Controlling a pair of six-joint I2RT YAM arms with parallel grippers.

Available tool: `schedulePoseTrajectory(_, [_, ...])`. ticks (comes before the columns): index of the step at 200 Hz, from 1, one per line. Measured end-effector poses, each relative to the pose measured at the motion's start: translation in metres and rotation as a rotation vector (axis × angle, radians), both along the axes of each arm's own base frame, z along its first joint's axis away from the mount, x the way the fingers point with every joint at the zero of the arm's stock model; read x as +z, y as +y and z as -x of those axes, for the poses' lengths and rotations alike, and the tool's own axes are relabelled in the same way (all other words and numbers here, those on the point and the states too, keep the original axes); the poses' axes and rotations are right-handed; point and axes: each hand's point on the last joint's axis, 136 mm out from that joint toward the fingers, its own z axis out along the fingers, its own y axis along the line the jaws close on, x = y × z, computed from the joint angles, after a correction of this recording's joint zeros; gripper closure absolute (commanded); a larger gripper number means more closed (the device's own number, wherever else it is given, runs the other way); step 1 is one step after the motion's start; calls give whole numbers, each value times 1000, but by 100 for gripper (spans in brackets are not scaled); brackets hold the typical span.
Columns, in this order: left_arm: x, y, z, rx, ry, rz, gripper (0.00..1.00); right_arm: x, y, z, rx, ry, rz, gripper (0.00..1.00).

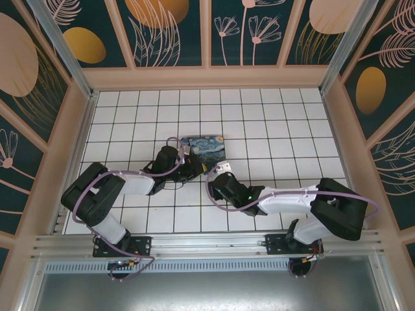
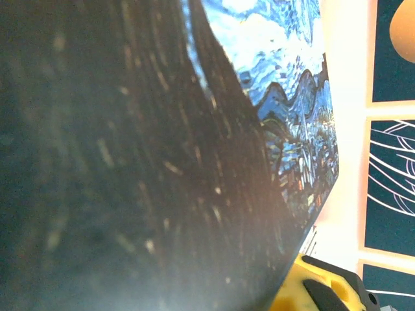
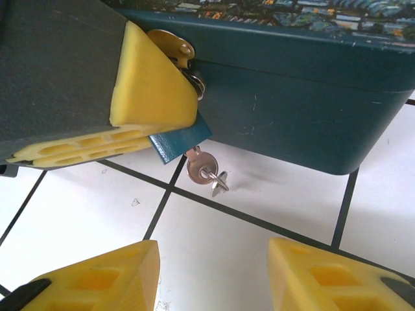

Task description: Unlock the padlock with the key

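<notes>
Currently at step: bringing the right gripper [image 3: 211, 278] onto the key [image 3: 200, 166] so it can be turned; by my reading the padlock [image 3: 179, 141] is not yet open.
Padlock: small blue-tinted body, hanging at the front wall of the box [image 3: 292, 91], below the metal hasp [image 3: 174, 44]; only a corner shows beneath a yellow finger of the left gripper [image 3: 152, 113].
Key: seated in the padlock's underside, head pointing down; what looks like a spare key [image 3: 218, 183] dangles from it just above the tiled floor [image 3: 84, 207].
Left gripper: closed tight on the padlock, steadying it against the box.
Right gripper: fingers apart with nothing between them, near the key but short of it.
Approach: centre the key's head between the two pads, flat faces to the pads, and close before twisting.
Turn: rotate about the key's own shaft, with the other grip firm so the body cannot swing.
Risk: pinching the spare key instead.
</notes>
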Motion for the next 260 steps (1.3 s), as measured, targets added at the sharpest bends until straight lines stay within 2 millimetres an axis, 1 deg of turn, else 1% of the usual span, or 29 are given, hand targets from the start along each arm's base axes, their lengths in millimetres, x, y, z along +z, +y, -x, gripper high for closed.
schedulePoseTrajectory(29, [2, -1, 0, -7, -4, 4, 100, -13, 0, -4, -20, -5, 63, 53])
schedulePoseTrajectory(51, [3, -2, -1, -8, -7, 6, 100, -19, 3, -11, -40, -24, 111, 53])
schedulePoseTrajectory(100, [3, -2, 0, -13, -8, 7, 100, -14, 9, -26, -80, -79, 160, 55])
schedulePoseTrajectory(149, [4, -3, 0, -17, -9, 12, 100, -10, 7, -36, -95, -96, 174, 63])
schedulePoseTrajectory(179, [6, -2, -3, -11, -18, 17, 100, -8, 13, -38, -69, -89, 161, 75])
schedulePoseTrajectory(195, [8, -2, -5, -6, -27, 21, 100, -7, 16, -40, -52, -82, 149, 86])
schedulePoseTrajectory(218, [8, 0, -8, 9, -33, 18, 100, -5, 21, -41, -21, -72, 126, 100])
schedulePoseTrajectory(253, [9, 2, -11, 17, -40, 22, 100, -1, 22, -42, 27, -29, 57, 100])
schedulePoseTrajectory(255, [9, 2, -11, 16, -41, 22, 100, -1, 21, -42, 30, -26, 52, 98])
schedulePoseTrajectory(260, [10, 2, -11, 14, -42, 24, 100, 0, 21, -41, 39, -17, 37, 86])
